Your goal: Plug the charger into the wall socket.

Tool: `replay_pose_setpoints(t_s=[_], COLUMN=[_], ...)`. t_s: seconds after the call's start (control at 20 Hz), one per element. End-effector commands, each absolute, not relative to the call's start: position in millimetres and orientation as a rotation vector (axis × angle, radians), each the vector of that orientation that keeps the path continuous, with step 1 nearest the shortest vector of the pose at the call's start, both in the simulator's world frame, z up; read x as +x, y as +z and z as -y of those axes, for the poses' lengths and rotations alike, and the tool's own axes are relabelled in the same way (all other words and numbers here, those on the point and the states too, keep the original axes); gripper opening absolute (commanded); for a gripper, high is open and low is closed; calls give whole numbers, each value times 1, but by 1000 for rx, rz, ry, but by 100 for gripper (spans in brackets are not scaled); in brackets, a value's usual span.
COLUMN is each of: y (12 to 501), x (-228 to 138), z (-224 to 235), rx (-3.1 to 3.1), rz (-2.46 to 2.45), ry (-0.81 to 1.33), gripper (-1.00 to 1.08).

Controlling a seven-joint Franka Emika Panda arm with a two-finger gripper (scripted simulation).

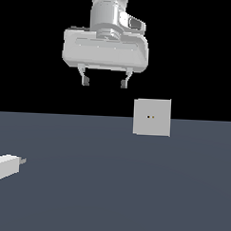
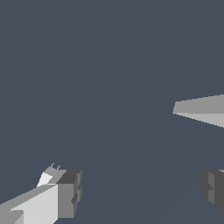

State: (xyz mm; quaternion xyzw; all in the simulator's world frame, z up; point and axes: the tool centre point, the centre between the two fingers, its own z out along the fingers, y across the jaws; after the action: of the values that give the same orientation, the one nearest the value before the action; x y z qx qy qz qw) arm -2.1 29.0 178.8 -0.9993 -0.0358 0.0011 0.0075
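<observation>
My gripper (image 1: pixel 104 82) hangs high above the floor with its jaws wide open and nothing between them. The charger (image 1: pixel 3 166), a white block with short grey prongs, lies on the floor at the exterior view's left edge, prongs toward the exterior view's right, far below and to the left of the gripper. The wall socket (image 1: pixel 152 117), a light-grey upright square panel with two tiny holes, stands below and to the right of the gripper. In the wrist view the gripper (image 2: pixel 141 190) shows both fingertips (image 2: pixel 70 192), the charger (image 2: pixel 45 178) peeks out behind one finger, and the socket (image 2: pixel 201 109) appears edge-on.
A flat dark blue-grey floor (image 1: pixel 114 184) carries both things. Black background lies beyond it. Nothing else stands on the floor between the charger and the socket.
</observation>
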Motion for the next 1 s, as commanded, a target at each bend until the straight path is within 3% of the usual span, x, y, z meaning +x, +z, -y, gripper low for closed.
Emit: replay_pose_setpoints(t_s=[0.0, 0.95], y=[179, 141], x=[-2, -49], z=[-29, -73], rx=[-3125, -3132], rz=[112, -99], ry=[3, -24], gripper=[100, 100])
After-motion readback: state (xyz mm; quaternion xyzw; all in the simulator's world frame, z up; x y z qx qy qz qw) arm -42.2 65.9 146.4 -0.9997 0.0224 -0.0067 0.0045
